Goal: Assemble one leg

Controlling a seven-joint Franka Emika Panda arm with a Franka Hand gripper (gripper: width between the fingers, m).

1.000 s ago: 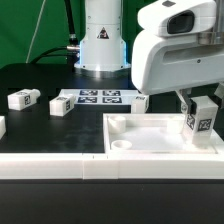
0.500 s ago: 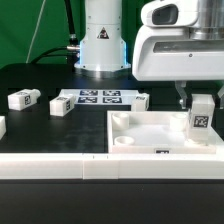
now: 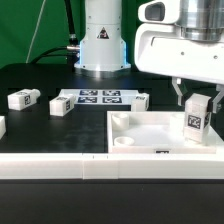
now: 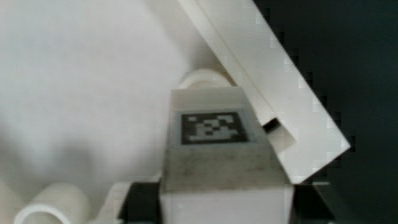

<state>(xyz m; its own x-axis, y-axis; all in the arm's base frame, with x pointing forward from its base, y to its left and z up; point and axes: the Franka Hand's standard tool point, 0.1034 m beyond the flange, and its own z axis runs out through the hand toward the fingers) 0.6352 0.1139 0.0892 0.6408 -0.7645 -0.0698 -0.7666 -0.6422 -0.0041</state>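
Gripper point(image 3: 197, 101) is clamping the leg point(image 3: 196, 122) between its fingers, long axis hanging vertical directly below the palm, lower end turning in the tray point(image 3: 148, 130) corner underneath.

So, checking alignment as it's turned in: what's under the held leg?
The white tray, close to its wall; a rounded rim peeks past the leg. The leg hides the rest, so how deep it sits can't be judged.

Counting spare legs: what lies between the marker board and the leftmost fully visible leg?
Another loose leg lies there, shown in the exterior view, between the marker board and that leftmost leg.
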